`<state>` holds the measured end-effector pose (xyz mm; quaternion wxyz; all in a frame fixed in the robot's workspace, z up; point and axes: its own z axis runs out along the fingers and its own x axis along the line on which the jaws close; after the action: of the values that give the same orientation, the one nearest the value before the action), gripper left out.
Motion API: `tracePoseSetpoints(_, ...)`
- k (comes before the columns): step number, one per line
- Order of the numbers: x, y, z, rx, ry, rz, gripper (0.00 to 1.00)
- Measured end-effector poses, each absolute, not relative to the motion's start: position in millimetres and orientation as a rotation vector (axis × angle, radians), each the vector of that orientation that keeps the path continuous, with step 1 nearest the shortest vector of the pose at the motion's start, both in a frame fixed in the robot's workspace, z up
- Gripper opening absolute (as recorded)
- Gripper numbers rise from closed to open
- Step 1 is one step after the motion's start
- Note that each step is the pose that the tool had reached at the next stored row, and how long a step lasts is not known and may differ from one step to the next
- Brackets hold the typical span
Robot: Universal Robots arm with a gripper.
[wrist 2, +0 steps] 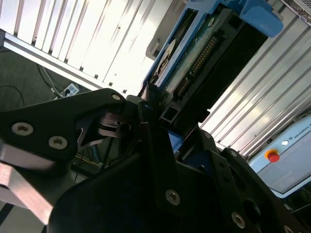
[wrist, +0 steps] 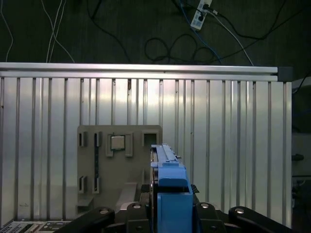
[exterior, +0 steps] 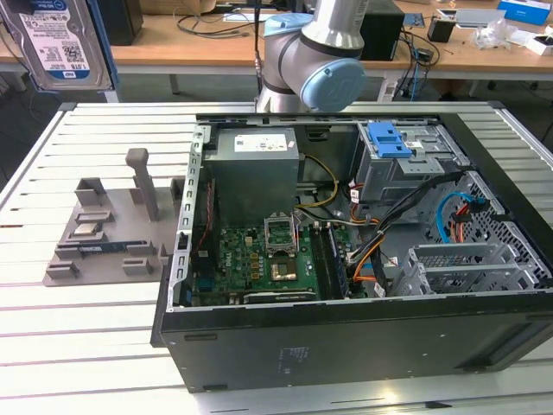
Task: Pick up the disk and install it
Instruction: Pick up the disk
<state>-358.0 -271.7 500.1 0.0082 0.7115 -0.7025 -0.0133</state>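
- Your gripper (wrist 2: 156,112) is clamped on the disk (wrist 2: 194,53), with its black fingers (wrist 2: 146,119) pressed onto one end; in the second wrist view the drive's green circuit board and connector row run away from the fingers
- In the first wrist view the disk (wrist: 165,160) is edge-on, with its blue side rail (wrist: 172,194) toward the camera; it is held in the air over the slatted aluminium table (wrist: 233,145), just beside the grey fixture (wrist: 119,165), which carries a small square chip (wrist: 117,142)
- In the exterior view you find the disk (exterior: 65,39) at the top of the exterior view's left, upright, with its white-and-blue label facing the camera, well apart from the open computer case (exterior: 346,346)
- Inside the case, the power supply (exterior: 255,169) sits beside the motherboard (exterior: 259,259), and a blue latch (exterior: 389,138) tops the drive cage toward the exterior view's right
- The arm (exterior: 324,52) stands behind the case
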Motion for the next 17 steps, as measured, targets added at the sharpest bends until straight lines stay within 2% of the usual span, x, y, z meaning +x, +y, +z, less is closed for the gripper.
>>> tracePoseSetpoints(10, -351.4, -271.7, 500.3, 2.224, -2.195, -0.041, 0.37)
tracePoseSetpoints(17, -317.5, -271.7, 500.3, 2.224, -2.195, -0.042, 0.37)
